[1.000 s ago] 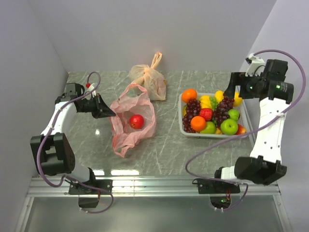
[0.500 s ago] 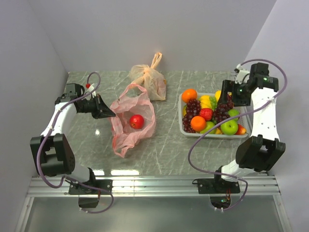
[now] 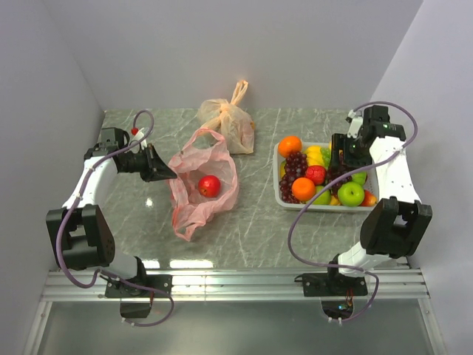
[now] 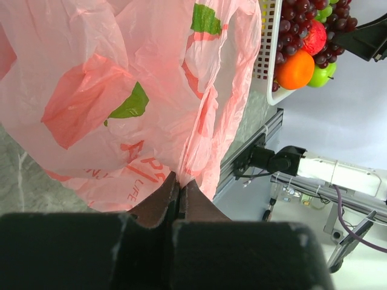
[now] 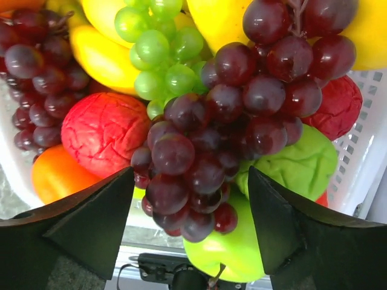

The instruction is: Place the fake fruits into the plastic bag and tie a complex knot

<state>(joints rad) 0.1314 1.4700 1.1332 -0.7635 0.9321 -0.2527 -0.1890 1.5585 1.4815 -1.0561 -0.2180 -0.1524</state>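
- Left gripper (image 4: pixel 179 184) is pinching the left rim of the plastic bag (image 3: pixel 186 208), fingers closed; one red fruit (image 3: pixel 209 185) is lying inside.
- Right gripper (image 5: pixel 190 181) is hanging wide open astride purple grapes (image 5: pixel 224 121) in the fruit-packed white basket (image 3: pixel 279 194).

- Right gripper (image 5: pixel 190 225): jaws spread. The gap between them is filled by a dark grape bunch (image 5: pixel 205 151).
- Outside one finger: red fruit (image 5: pixel 106 133) and orange (image 5: pixel 57 175), touching.
- Outside the other finger: green apple (image 5: pixel 290 166), then the basket wall (image 5: pixel 363 145).
- Ahead of this claw: green grapes (image 5: pixel 160 54), packed against yellow fruit.
- Left gripper (image 4: pixel 178 188): jaws pinched on the pink bag (image 4: pixel 121 90), whose film blocks the way ahead.
- Beyond the bag: a bare table (image 3: pixel 255 207) lane reaching the basket.
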